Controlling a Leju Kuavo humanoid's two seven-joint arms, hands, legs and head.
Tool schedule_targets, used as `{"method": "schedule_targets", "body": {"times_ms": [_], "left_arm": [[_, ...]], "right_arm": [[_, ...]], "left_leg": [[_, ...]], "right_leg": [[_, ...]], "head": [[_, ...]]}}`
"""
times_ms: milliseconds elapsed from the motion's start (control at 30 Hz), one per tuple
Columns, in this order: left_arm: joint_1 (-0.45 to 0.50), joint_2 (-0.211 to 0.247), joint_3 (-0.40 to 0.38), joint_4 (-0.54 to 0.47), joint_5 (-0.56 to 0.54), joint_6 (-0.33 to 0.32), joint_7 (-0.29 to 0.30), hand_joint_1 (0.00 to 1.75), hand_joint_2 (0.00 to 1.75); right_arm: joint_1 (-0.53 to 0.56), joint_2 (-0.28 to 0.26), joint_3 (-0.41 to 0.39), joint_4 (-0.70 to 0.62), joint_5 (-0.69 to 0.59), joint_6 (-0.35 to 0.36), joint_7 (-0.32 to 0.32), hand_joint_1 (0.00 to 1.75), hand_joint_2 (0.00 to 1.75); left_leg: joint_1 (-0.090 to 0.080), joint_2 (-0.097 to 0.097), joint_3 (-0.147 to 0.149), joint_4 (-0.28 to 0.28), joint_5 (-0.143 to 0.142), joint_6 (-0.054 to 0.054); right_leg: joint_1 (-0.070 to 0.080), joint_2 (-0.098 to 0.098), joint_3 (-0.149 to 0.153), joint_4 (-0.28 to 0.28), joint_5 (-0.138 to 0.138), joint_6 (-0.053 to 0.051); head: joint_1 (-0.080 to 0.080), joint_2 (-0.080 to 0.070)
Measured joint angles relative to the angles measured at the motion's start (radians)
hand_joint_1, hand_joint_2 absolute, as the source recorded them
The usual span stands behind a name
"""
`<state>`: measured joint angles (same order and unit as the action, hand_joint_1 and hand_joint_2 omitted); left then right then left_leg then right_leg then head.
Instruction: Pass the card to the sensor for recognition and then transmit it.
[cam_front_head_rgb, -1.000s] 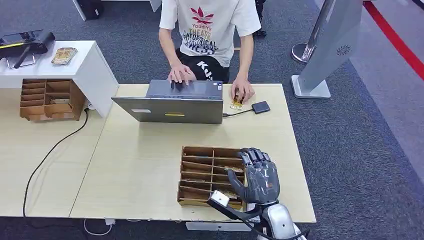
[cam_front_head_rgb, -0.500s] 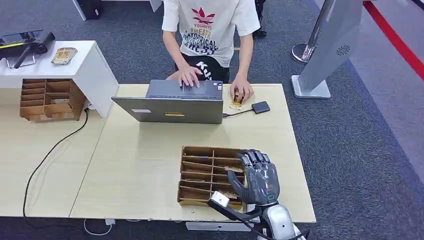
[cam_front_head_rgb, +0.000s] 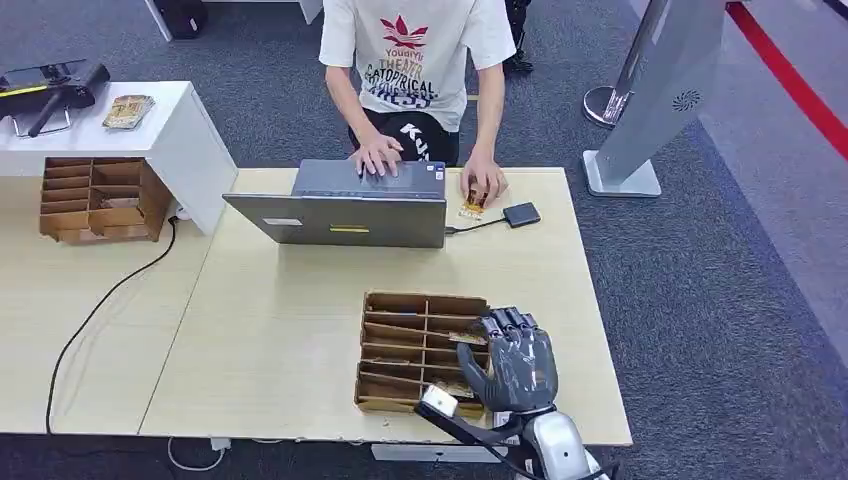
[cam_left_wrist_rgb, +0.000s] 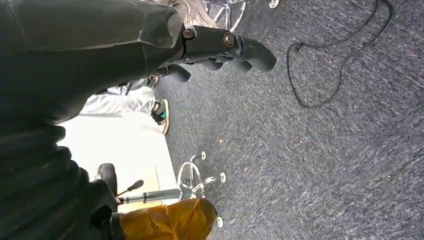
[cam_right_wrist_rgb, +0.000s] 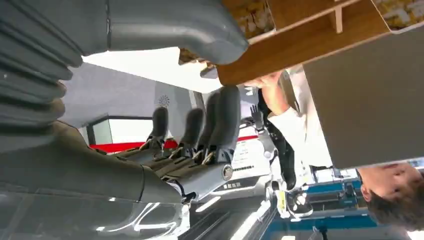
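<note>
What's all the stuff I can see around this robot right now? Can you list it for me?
Light wooden table: one, pale, before the robot.
Brown wooden divided card box: one, on the table's near edge, patterned cards in some slots.
Grey laptop: one, at the table's far edge, a person typing.
Small black card sensor: one, right of the laptop, cabled to it.
Patterned card: one, beside the sensor, under the person's hand.
Second brown divided box: one, on the left table.
White cabinet: one, far left, with a card stack on top.
Grey floor stand: one, far right.
Right hand: dark grey, over the box's right end.
Left hand: dark, hanging above carpet.
</note>
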<state>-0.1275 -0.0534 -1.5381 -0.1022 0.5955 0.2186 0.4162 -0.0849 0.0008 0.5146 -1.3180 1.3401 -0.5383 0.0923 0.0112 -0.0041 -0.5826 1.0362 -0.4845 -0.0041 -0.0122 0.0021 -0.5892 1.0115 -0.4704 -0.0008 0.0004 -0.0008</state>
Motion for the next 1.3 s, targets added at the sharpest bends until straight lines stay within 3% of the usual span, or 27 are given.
{"method": "schedule_targets", "body": {"times_ms": [200, 600, 700, 767, 933, 1300], "left_arm": [[0.0, 0.0, -0.001, 0.0, 0.0, 0.0, 0.0, 0.0, 1.75], [0.0, 0.0, -0.002, 0.0, -0.005, 0.0, -0.006, 0.0, 1.75], [0.0, 0.0, -0.002, 0.0, -0.009, 0.0, -0.006, 0.0, 1.75], [0.0, 0.0, -0.002, 0.0, -0.009, 0.0, -0.006, 0.0, 1.75], [0.0, 0.0, -0.002, 0.0, -0.01, 0.0, -0.006, 0.0, 1.75], [0.0, 0.0, -0.003, 0.0, -0.011, -0.003, -0.006, 0.0, 1.75]], "right_arm": [[0.0, 0.0, -0.008, 0.018, 0.0, 0.0, 0.003, 0.7, 1.75], [-0.004, 0.0, -0.024, 0.046, 0.002, 0.004, 0.012, 0.73, 1.75], [-0.01, 0.0, -0.025, 0.056, 0.002, 0.006, 0.014, 0.87, 1.75], [-0.014, 0.0, -0.026, 0.063, 0.002, 0.007, 0.016, 1.36, 1.75], [-0.018, 0.0, -0.032, 0.078, 0.002, 0.007, 0.017, 1.75, 1.75], [-0.019, 0.0, -0.041, 0.093, 0.002, 0.01, 0.016, 1.75, 1.75]], "left_leg": [[0.0, 0.0, 0.0, 0.0, 0.0, 0.0], [0.0, 0.0, 0.0, 0.0, 0.0, 0.0], [0.0, 0.0, 0.0, 0.0, 0.0, 0.0], [0.0, 0.0, 0.0, 0.0, 0.0, 0.0], [0.0, 0.0, 0.0, 0.0, 0.0, 0.0], [0.0, 0.0, 0.0, 0.0, 0.0, 0.0]], "right_leg": [[0.0, 0.0, 0.0, 0.0, 0.0, 0.0], [0.0, 0.0, 0.0, 0.0, 0.0, 0.0], [0.0, 0.0, 0.0, 0.0, 0.0, 0.0], [0.0, 0.0, 0.0, 0.0, 0.0, 0.0], [0.0, 0.0, 0.0, 0.0, 0.0, 0.0], [0.0, 0.0, 0.0, 0.0, 0.0, 0.0]], "head": [[0.0, 0.0], [0.0, 0.0], [0.0, 0.0], [0.0, 0.0], [0.0, 0.0], [0.0, 0.0]]}}
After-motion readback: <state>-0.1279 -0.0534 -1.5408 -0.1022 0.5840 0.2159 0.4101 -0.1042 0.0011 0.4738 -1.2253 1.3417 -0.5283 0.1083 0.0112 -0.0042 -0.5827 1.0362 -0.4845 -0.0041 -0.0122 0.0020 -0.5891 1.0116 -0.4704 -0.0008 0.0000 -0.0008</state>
